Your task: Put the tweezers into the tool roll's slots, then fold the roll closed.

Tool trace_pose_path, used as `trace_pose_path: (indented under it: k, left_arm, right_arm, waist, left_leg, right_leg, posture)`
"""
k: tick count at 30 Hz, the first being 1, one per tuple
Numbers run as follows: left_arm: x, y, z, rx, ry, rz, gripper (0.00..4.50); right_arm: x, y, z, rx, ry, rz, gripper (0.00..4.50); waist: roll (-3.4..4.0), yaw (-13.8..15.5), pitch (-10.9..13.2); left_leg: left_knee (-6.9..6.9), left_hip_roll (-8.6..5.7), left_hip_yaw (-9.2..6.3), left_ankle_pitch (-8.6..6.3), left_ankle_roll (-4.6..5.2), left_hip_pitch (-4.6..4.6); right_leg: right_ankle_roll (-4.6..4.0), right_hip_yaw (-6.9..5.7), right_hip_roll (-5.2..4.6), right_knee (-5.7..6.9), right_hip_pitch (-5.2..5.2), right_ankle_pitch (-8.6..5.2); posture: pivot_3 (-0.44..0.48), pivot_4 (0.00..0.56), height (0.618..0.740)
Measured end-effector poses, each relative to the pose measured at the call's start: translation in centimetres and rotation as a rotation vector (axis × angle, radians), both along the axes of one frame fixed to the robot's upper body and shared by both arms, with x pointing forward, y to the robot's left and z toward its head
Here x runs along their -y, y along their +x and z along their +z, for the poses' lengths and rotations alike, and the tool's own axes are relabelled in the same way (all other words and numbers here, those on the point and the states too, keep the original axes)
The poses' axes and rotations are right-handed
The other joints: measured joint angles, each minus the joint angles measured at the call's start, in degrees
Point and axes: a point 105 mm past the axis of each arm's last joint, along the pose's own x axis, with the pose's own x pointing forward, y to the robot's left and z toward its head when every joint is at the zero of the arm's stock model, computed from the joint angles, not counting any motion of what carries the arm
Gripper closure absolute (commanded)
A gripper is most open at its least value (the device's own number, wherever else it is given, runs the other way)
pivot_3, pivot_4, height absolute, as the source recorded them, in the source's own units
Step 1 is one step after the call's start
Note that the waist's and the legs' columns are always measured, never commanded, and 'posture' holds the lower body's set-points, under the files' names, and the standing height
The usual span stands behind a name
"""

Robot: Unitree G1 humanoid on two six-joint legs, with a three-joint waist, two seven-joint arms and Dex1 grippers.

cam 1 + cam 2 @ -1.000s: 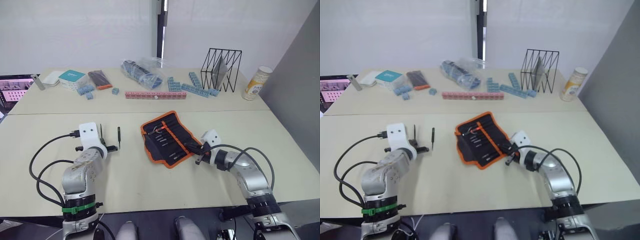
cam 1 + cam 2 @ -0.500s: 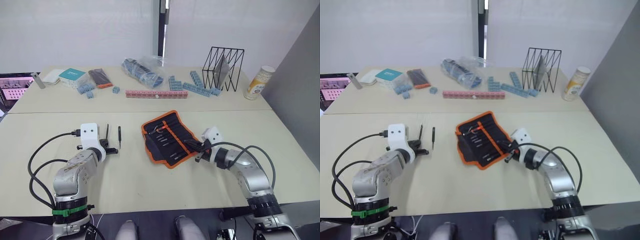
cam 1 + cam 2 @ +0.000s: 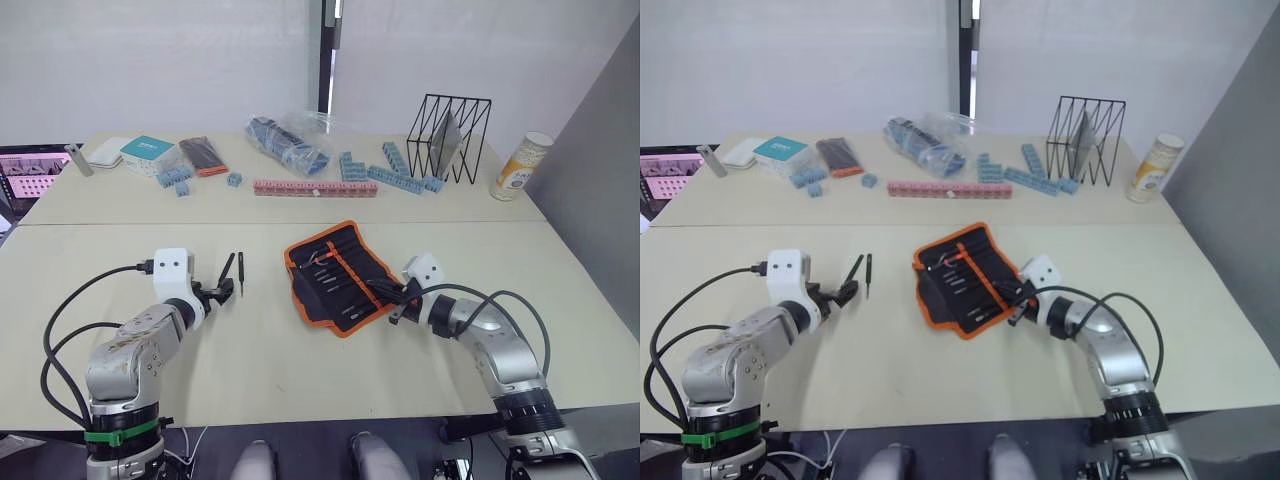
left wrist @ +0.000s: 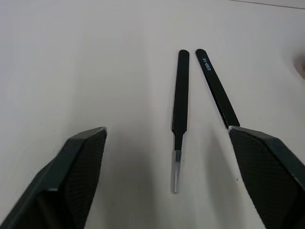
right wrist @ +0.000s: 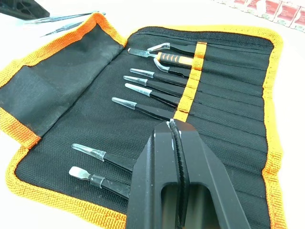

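Two slim black tweezers (image 4: 178,119) lie side by side on the table, left of the tool roll (image 3: 312,292). My left gripper (image 4: 167,131) is open, its fingers spread wide on either side of one of them without touching; it also shows in the head view (image 3: 222,284). The tool roll lies unfolded, black with orange binding. Several tools with clear tip caps sit in its slots (image 5: 157,90). My right gripper (image 5: 172,125) is shut and empty, low over the roll's right part (image 3: 392,296).
Along the far side of the table stand a black wire rack (image 3: 448,125), a yellow bottle (image 3: 520,165), blue blocks (image 3: 385,172), a pink strip (image 3: 315,188), a plastic bag (image 3: 290,140), a teal box (image 3: 150,152) and a dark orange-ended case (image 3: 203,156).
My left gripper has gone from shut to open, with its tips now pointing at the tweezers. The right arm and the roll have stayed put.
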Motion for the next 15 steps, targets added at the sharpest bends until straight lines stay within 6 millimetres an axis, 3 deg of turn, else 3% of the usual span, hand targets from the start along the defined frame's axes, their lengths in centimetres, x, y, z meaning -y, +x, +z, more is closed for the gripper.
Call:
trace_pose_path:
  k: [4,12,15]
  left_arm:
    - [0.81,0.19,-0.2,-0.008,0.058,-0.047,0.01]
    - [0.48,0.59,-0.47,-0.006,0.123,-0.088,0.01]
    - [0.23,0.51,-0.42,-0.007,0.13,-0.096,0.81]
  right_arm:
    - [-0.01,0.0,-0.02,-0.001,0.0,0.0,4.5]
    - [-0.15,-0.06,-0.04,-0.004,0.0,0.003,4.5]
    - [-0.06,-0.25,-0.37,-0.013,0.0,0.0,4.5]
  waist:
    - [0.0,0.0,0.0]
    - [0.0,-0.1,0.0]
    - [0.0,-0.1,0.0]
  left_leg:
    - [-0.01,0.0,0.0,0.0,0.0,0.01]
    - [0.0,0.0,0.01,0.0,0.0,0.02]
    - [-0.01,0.01,0.01,0.0,0.0,0.02]
  right_leg:
    - [0.0,0.0,0.0,0.01,-0.01,0.0]
    - [-0.01,0.0,0.0,0.01,0.0,0.0]
    - [-0.01,0.0,0.0,0.01,-0.01,0.0]
  posture:
    - [0.0,0.15,0.737]
    - [0.0,0.15,0.737]
    - [0.0,0.15,0.737]
